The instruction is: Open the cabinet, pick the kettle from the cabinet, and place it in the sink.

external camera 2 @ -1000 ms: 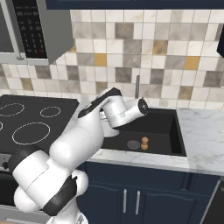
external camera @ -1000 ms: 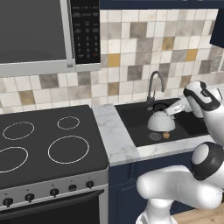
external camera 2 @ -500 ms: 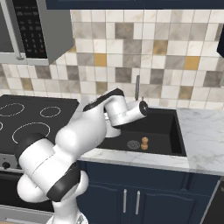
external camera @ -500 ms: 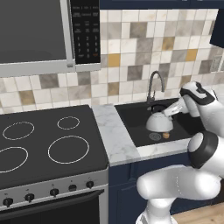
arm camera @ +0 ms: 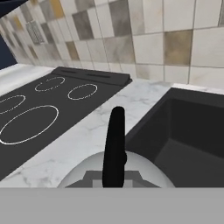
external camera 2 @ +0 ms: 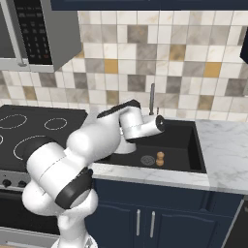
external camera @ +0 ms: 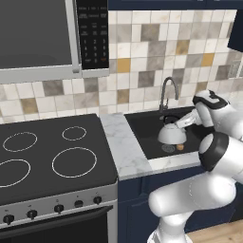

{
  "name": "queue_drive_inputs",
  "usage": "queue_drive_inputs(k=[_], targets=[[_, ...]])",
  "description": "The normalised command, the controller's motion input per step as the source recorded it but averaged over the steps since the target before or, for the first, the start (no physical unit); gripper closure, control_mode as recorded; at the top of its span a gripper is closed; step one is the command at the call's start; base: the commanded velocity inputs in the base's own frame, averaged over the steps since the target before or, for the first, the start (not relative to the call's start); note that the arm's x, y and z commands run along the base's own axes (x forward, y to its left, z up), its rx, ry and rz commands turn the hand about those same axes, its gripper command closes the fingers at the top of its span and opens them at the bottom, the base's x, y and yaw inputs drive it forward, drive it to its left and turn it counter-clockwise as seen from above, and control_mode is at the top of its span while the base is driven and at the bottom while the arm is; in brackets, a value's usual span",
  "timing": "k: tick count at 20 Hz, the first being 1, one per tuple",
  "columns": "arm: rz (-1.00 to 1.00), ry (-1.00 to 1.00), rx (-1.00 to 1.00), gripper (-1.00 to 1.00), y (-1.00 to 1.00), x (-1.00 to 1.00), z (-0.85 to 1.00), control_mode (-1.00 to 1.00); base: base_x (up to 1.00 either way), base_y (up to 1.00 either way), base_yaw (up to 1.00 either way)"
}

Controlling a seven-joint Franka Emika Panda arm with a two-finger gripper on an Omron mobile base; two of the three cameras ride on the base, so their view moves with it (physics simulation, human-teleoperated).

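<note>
Kettle (external camera: 172, 135) hangs inside the sink (external camera: 142, 135), right of centre in the left base view, low over the black basin floor near the round drain (external camera: 168, 148) and a small brown knob-like piece (external camera: 180, 147) beside it. I cannot tell whether its base touches the floor yet.

Largest first: the stovetop (external camera: 47, 159) takes the lower left of that view, the marble counter (external camera: 121, 142) runs between it and the sink, and the dark faucet (external camera: 167, 92) rises behind the kettle against the tiled wall.

The gripper (external camera: 186, 121) reaches in from the right of the frame and meets the top of the kettle, jaws closed on its handle. In the hand view the black handle (arm camera: 114, 146) stands up from the bottom centre, with the silver dome (arm camera: 87, 175) below it, so the kettle sits directly under the jaws, hanging from them.

What could go wrong, as I judge it: letting go while the kettle hangs clear of the floor would drop it, and the rounded body could roll or tip onto the drain or the knob-like piece. The faucet stands just behind it, so any drift toward the wall could knock the kettle against the faucet. A lift with the jaws not fully parted could drag the handle along.
</note>
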Motion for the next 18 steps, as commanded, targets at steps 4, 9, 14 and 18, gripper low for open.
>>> queue_drive_inputs(k=[4, 9, 14, 18], targets=[[0.00, 0.00, 0.00, 1.00, -0.07, 0.16, -0.14, -1.00, 0.00, 0.00, 0.00], [0.00, -0.01, 0.00, 1.00, -0.04, 0.11, -0.12, -1.00, 0.00, 0.00, 0.00], [0.00, -0.03, 0.00, 1.00, 0.00, 0.10, -0.08, -1.00, 0.00, 0.00, 0.00], [0.00, -0.01, 0.00, 1.00, 0.00, 0.09, -0.09, -1.00, 0.00, 0.00, 0.00]])
